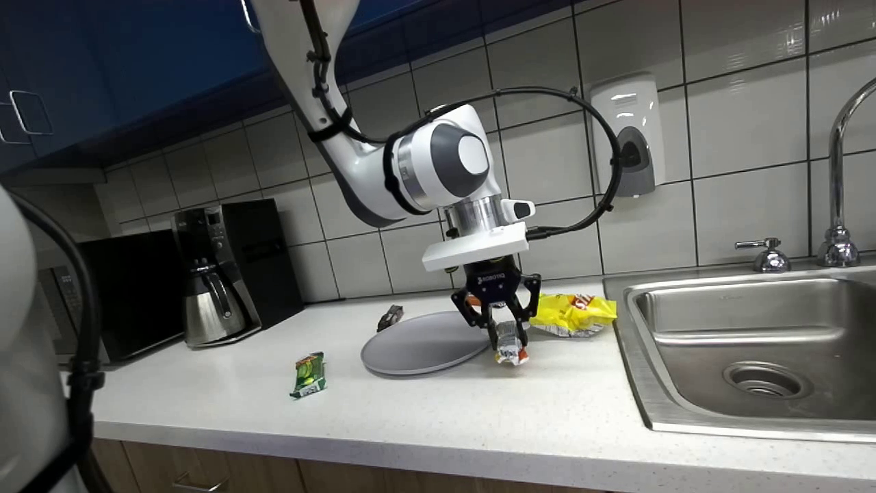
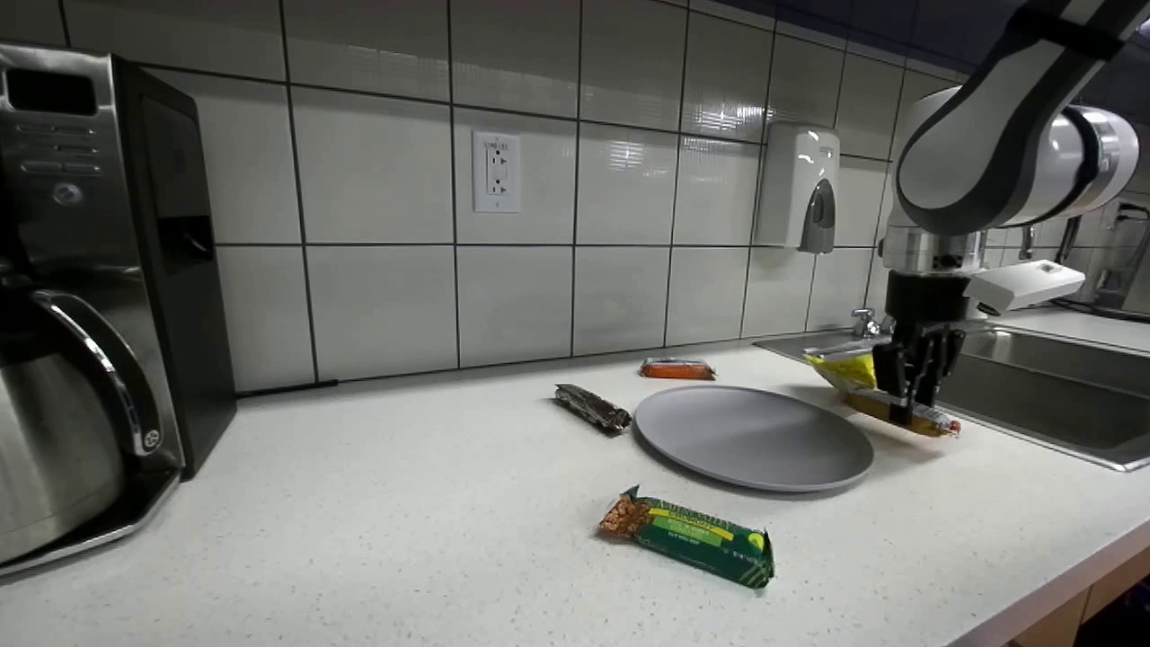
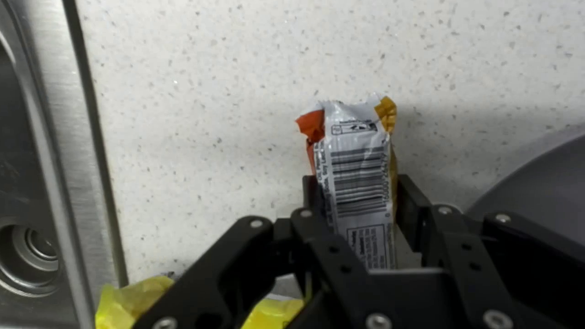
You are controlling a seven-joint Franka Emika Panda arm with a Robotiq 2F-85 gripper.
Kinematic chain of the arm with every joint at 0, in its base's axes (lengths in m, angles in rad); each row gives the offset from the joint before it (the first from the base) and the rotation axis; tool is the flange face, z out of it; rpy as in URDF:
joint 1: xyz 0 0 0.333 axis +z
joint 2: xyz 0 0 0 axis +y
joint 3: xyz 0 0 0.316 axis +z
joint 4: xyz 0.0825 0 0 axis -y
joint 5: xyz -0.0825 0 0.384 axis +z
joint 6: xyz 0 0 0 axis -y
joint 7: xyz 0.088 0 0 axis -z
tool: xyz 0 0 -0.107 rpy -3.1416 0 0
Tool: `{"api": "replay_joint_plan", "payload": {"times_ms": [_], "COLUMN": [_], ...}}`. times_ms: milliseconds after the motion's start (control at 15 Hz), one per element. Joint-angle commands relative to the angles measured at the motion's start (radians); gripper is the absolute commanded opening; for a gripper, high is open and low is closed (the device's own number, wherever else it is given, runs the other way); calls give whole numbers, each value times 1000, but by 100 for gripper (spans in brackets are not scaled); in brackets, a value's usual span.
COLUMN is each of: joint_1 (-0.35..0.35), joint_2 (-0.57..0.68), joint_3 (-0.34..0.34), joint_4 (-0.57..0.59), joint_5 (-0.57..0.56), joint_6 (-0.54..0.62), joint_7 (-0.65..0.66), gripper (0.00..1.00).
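Note:
My gripper [image 3: 358, 194] is shut on a wrapped snack bar [image 3: 354, 137], with one finger against each long side. The bar is silver with a barcode on top and orange and yellow edges. Gripper [image 1: 508, 335] and bar [image 1: 511, 354] are low over the counter, right of the round grey plate [image 1: 424, 346]. In an exterior view the gripper [image 2: 912, 409] points down and the bar [image 2: 936, 426] lies sideways; I cannot tell if it touches the counter. A crumpled yellow bag [image 1: 573, 312] lies behind the gripper and also shows in the wrist view [image 3: 132, 299].
A green bar [image 2: 705, 542], a dark-wrapped bar [image 2: 591, 407] and an orange packet [image 2: 678, 368] lie around the plate. The steel sink [image 1: 633, 363] is to the right, with a faucet [image 1: 837, 171]. A coffee maker [image 1: 239, 260] stands at the left. A soap dispenser [image 1: 626, 123] hangs on the wall.

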Motion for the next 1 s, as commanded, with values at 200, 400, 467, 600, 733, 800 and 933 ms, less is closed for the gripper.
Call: {"api": "replay_joint_plan", "payload": {"times_ms": [200,400,467,600,733,800,933], "joint_1": [20,30,32,38,43,45,48], "joint_2": [-22,-11,-8,1,13,21,43], "joint_3": [57,74,79,82,81,80,80], "joint_4": [4,18,24,39,56,65,90], "joint_5": [84,110,124,125,119,116,113], "joint_6": [-28,-32,-40,-51,-64,-69,-83], "joint_7": [-58,-56,-60,-41,-27,-22,-11], "gripper": [18,18,18,18,18,18,18]}}
